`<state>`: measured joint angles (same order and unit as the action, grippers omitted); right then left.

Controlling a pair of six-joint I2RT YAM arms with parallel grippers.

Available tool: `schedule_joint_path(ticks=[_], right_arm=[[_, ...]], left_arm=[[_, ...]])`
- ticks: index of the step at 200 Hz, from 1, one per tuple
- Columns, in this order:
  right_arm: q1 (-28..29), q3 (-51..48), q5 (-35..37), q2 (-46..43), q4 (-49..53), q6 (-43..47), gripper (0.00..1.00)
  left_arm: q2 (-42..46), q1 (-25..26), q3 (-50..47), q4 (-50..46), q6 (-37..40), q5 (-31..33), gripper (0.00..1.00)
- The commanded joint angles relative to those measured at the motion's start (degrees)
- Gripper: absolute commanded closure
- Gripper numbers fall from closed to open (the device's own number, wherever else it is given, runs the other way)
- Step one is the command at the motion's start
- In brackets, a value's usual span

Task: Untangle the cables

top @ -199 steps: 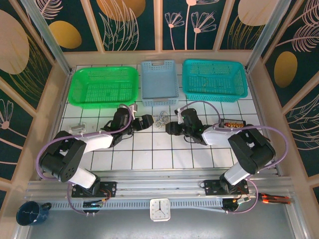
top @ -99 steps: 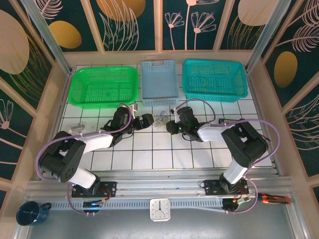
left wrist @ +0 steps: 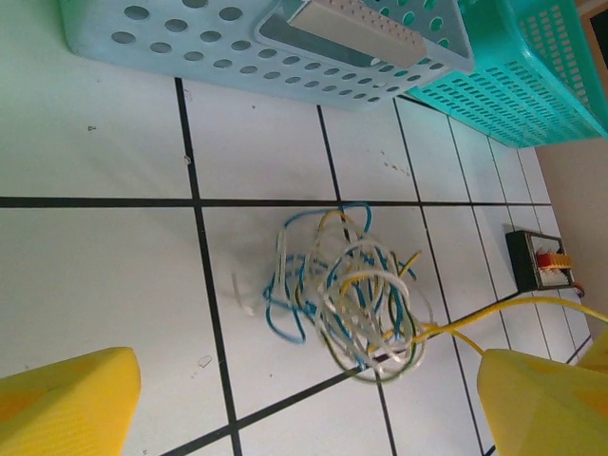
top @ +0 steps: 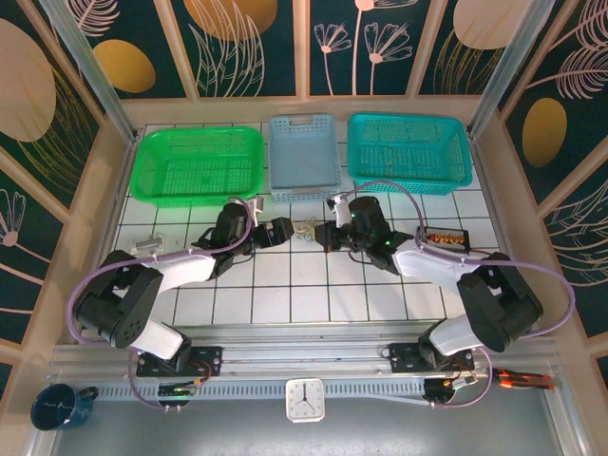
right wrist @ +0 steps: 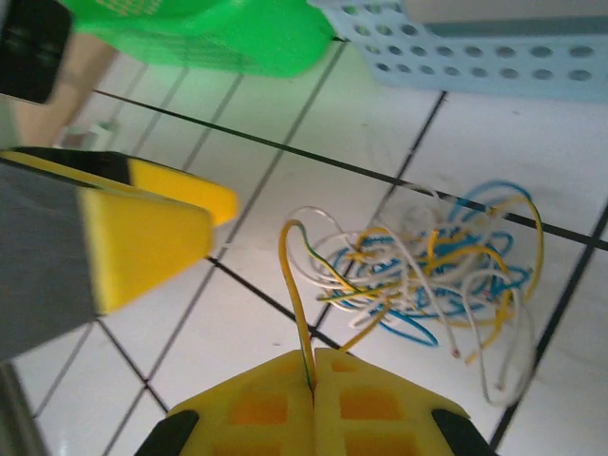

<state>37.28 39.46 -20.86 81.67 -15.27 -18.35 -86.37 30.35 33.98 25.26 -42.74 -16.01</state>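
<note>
The right pincer [top: 324, 235] has just clenched. A second ago its jaws stood half apart, further right of the cables [top: 306, 228]. Now, at the bottom centre of the right wrist view, they are pressed together on one yellow strand [right wrist: 296, 285]. The arm has also lifted higher above the bench.

The cables lie knotted on the bench [top: 285, 285], just below the grey basket [top: 304, 157], between the two pincers. The left pincer [top: 284, 231] hangs released just beside them, grasping nothing. In the left wrist view the yellow strand runs from the cables toward the right edge.

I judge that the first strand is secured and can now be drawn out.
</note>
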Motion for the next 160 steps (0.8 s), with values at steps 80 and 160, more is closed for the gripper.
schedule_joint_path(ticks=[80, 160], right_arm=[[0.7, 1.0, -6.4, 0.5, -4.9, -4.6, 1.00], [1.5, 3.9, -7.4, -2.4, -2.9, -4.7, 1.00]], left_arm=[[-3.1, 2.0, 1.3, 2.7, 1.1, -1.9, 0.09], [-8.9, 2.6, 3.0, 2.2, 1.1, 3.3, 0.09]])
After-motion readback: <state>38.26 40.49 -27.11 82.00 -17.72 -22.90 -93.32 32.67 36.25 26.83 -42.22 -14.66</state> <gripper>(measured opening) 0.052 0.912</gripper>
